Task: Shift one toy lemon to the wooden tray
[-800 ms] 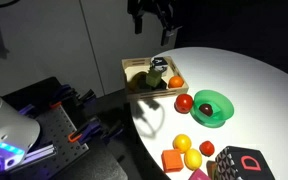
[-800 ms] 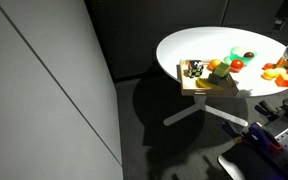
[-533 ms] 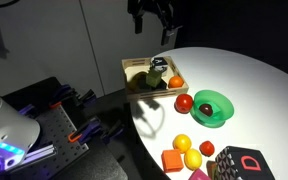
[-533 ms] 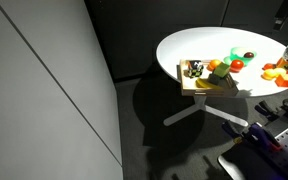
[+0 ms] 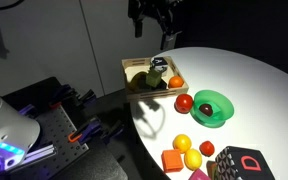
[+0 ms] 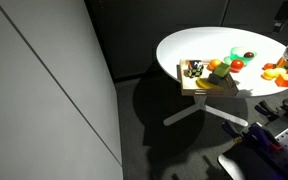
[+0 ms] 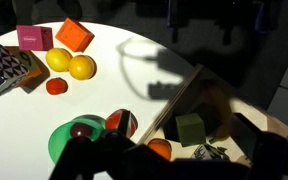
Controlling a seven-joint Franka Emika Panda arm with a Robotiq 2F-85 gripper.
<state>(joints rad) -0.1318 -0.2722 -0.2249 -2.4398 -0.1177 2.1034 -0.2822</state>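
nearest me, the toy lemon (image 5: 182,143) lies beside its yellow twin (image 5: 193,159) and an orange block (image 5: 172,160) on the white table (image 5: 246,72). past the green bowl (image 5: 227,108), close by, sits the wooden tray (image 5: 126,74). above it i see my gripper (image 5: 152,33) hanging, fingers spread, empty.

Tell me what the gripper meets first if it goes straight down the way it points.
Probably the wooden tray or what lies in it; the gripper hangs high above it, though depth is unclear.
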